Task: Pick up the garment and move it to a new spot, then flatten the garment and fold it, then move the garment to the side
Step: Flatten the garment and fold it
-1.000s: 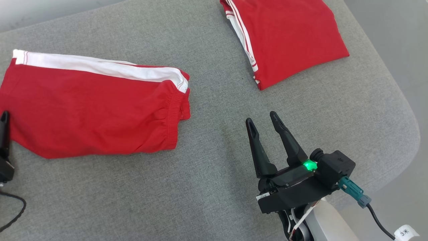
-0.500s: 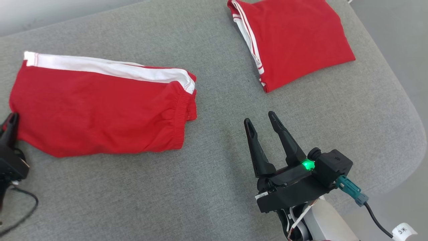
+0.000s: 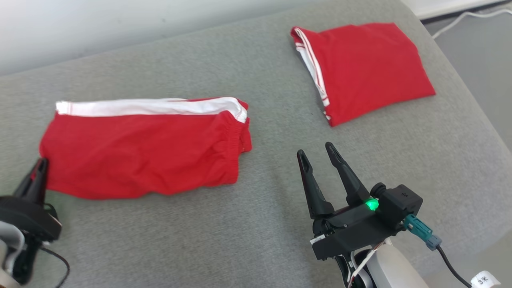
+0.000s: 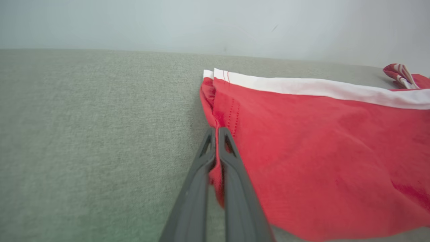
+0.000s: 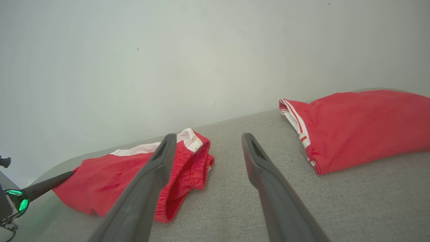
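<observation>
While the left hand point(image 4: 216, 130) pinches a thin edge of the shorts point(image 3: 148, 148) at 9 o'clock on the tabletop point(image 3: 260, 232), the right hand point(image 3: 316, 149) hangs open, empty. Lifted by that sliver alone, they could slip free.

A small white tag point(image 3: 485, 279) on the black cable point(image 3: 452, 266) trailing from the right gripper point(image 3: 315, 150) reads "3" followed by a star-like character. A pale mark on its black camera block point(image 3: 400, 200) is too small to read.
</observation>
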Controlling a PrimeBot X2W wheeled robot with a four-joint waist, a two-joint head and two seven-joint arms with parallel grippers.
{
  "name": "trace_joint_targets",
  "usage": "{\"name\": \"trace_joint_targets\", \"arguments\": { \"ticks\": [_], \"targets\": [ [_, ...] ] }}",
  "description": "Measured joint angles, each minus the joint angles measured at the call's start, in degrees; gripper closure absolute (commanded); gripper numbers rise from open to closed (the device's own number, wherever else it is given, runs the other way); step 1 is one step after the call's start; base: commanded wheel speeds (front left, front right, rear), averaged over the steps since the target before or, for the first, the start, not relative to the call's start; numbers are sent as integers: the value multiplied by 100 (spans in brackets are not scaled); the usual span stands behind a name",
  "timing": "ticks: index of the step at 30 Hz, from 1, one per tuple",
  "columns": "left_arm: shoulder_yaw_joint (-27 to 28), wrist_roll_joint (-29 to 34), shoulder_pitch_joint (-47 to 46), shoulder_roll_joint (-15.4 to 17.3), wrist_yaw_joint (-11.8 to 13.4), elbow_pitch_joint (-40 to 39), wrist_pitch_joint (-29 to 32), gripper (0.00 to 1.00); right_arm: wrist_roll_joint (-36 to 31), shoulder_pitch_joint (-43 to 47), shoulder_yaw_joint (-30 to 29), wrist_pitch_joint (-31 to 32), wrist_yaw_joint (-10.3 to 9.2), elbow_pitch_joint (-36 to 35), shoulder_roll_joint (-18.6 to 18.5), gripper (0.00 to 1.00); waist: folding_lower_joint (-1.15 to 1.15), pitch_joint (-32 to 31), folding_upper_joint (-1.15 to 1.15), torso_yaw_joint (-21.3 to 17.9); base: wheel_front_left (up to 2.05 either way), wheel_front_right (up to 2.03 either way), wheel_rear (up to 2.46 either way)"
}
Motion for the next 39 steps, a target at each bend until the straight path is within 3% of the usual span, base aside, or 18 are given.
{"name": "trace_joint_targets", "arguments": {
  "ticks": [17,24,25,26,39],
  "targets": [
    [236,-129,1129,-368,436,-710,-413,100,21,159,-53,2,0,93,-178,0,0,-418,0,574,0,0,0],
    [402,-52,1445,-572,482,-900,-447,100,34,212,-70,53,0,82,-238,0,-1,-520,0,728,0,0,0],
    [427,13,1460,-586,482,-933,-447,44,45,216,-70,58,0,80,-243,0,-1,-531,0,744,0,0,0],
    [477,155,1471,-599,490,-1005,-447,0,51,222,-74,62,0,79,-246,0,0,-541,0,759,0,0,0],
    [2186,2179,2305,-1341,914,-2689,-465,0,-86,263,-307,67,0,83,-298,0,0,-638,0,981,0,0,0]
  ]
}}
